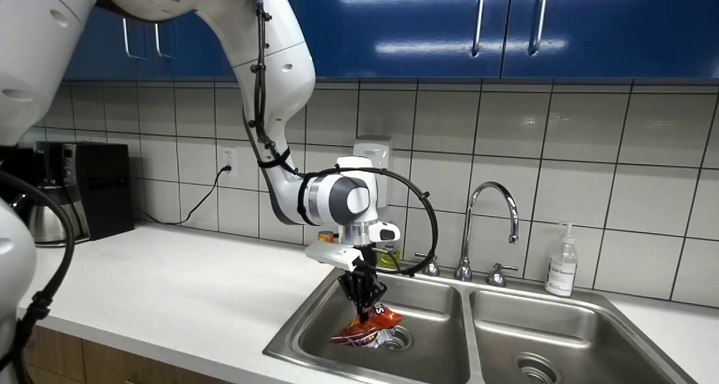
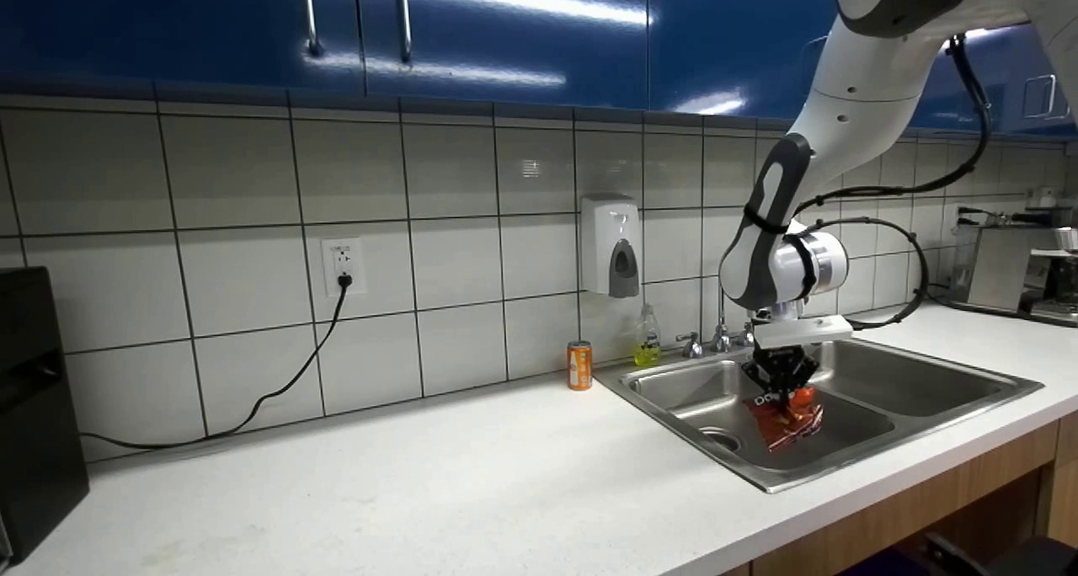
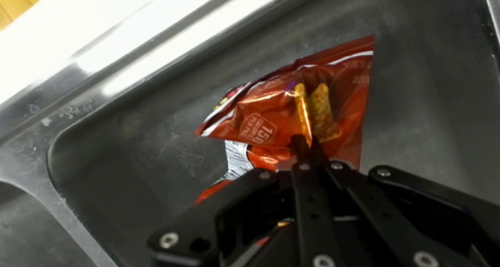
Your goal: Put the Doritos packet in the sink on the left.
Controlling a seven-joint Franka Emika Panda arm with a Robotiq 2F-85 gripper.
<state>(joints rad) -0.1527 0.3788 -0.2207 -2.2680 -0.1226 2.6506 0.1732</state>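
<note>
The red-orange Doritos packet point(image 1: 355, 333) is pinched in the gripper point(image 1: 364, 315) and hangs inside the left sink basin point(image 1: 435, 353), beside its drain. The packet point(image 2: 790, 429) and the gripper point(image 2: 783, 397) also show in an exterior view, within the basin's outline. In the wrist view the gripper's fingertips point(image 3: 308, 144) are close together on a fold of the packet point(image 3: 269, 107), which is crumpled, with a white label part showing below. The grey basin floor point(image 3: 156, 150) lies around it. I cannot tell whether the packet touches the floor.
The right sink basin point(image 1: 539, 322) lies past a steel divider point(image 1: 472, 330). A faucet point(image 1: 466, 232) and handles stand behind. A soap bottle point(image 1: 561, 263) is at the back right. An orange can point(image 2: 579, 365) and a yellow-green soap bottle point(image 2: 647, 340) stand near the sink's back corner.
</note>
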